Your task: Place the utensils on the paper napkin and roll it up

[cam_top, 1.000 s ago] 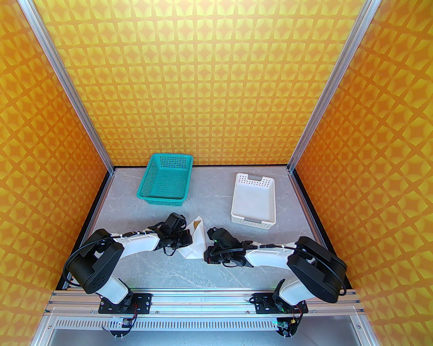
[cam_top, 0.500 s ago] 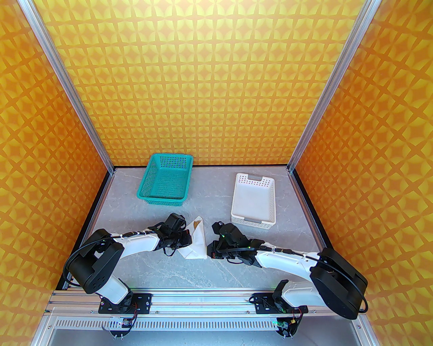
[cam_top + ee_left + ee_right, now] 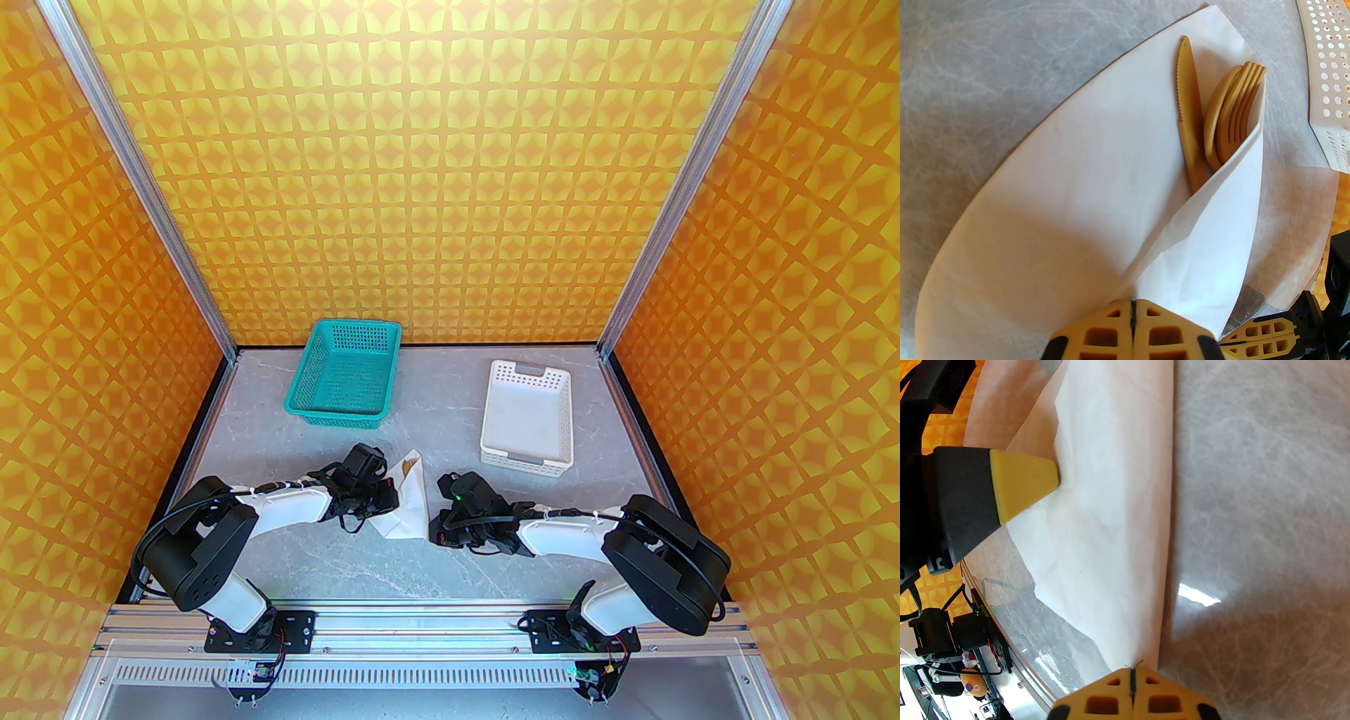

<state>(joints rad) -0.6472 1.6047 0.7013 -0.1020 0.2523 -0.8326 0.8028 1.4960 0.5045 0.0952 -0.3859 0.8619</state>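
The paper napkin [image 3: 411,503] lies near the table's middle, folded into a long wrap [image 3: 1082,197] around the tan utensils. A serrated knife [image 3: 1189,116], a spoon [image 3: 1212,119] and a fork [image 3: 1242,102] stick out of its far end [image 3: 410,464]. My left gripper [image 3: 1132,314] is shut, with its tips resting on the napkin's overlapping flap. It appears from the side as a yellow tip [image 3: 1051,479] pressing a crease into the paper. My right gripper [image 3: 1132,685] is shut too, its tips touching the napkin's near right edge [image 3: 430,533].
A green mesh basket [image 3: 334,420] stands at the back left. At the back right is a white perforated basket [image 3: 526,460], whose corner also shows in the left wrist view [image 3: 1327,81]. Bare grey marble table [image 3: 351,562] lies in front of the napkin.
The right elbow shifted out to the right, then came back, while the gripper stayed beside the napkin. The left arm and the napkin stayed put.
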